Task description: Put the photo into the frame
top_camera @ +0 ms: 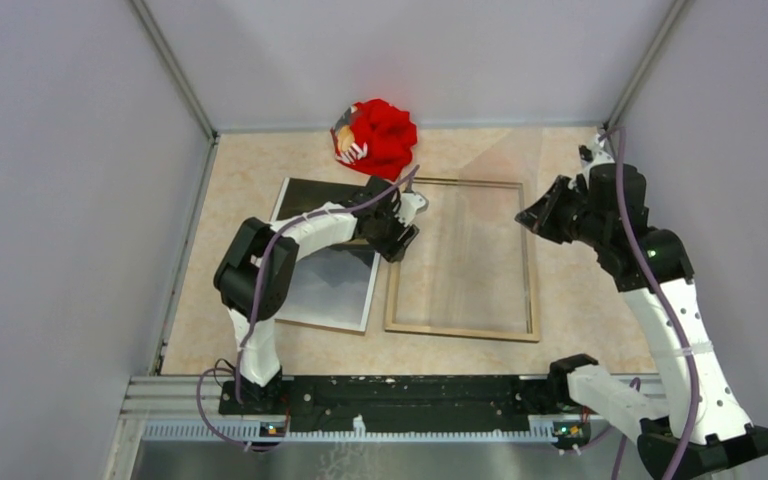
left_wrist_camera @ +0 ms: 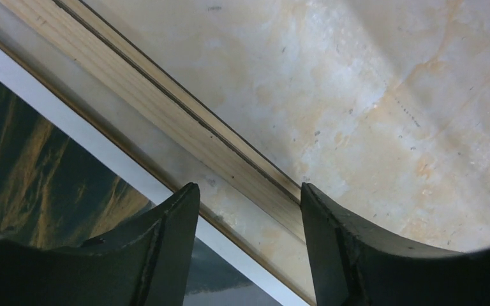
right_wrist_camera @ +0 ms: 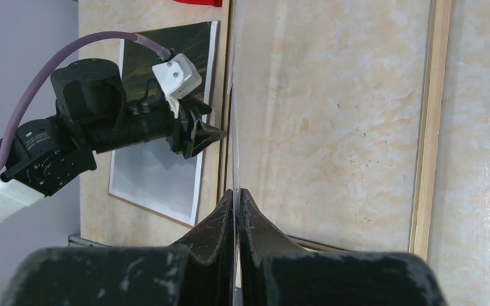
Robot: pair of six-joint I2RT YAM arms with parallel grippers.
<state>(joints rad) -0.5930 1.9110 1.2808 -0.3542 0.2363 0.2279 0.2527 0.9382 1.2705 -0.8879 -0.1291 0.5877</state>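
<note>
The table [top_camera: 580, 300] is pale and marbled, with walls close on three sides. The frame [top_camera: 460, 332] lies flat near the middle of it, wood back up, and the tabletop shows through its opening. The photo [top_camera: 335, 290] lies flat just left of the frame, picture side up. Its long white edge runs beside the frame's left rail with only a thin strip of table between them. It is outside the frame, and the left arm crosses over its far half.

A red cloth [top_camera: 380, 135] sits bunched at the far side, clear of both.

The left gripper [left_wrist_camera: 249, 191] hangs over the frame's left rail with its fingers parted. One finger is over the photo's edge and the other is on the frame side, and nothing is held. The right gripper [right_wrist_camera: 236, 194] is above the frame with its fingers pressed together. A thin pale line runs up from their tips, and I cannot tell what it is.
</note>
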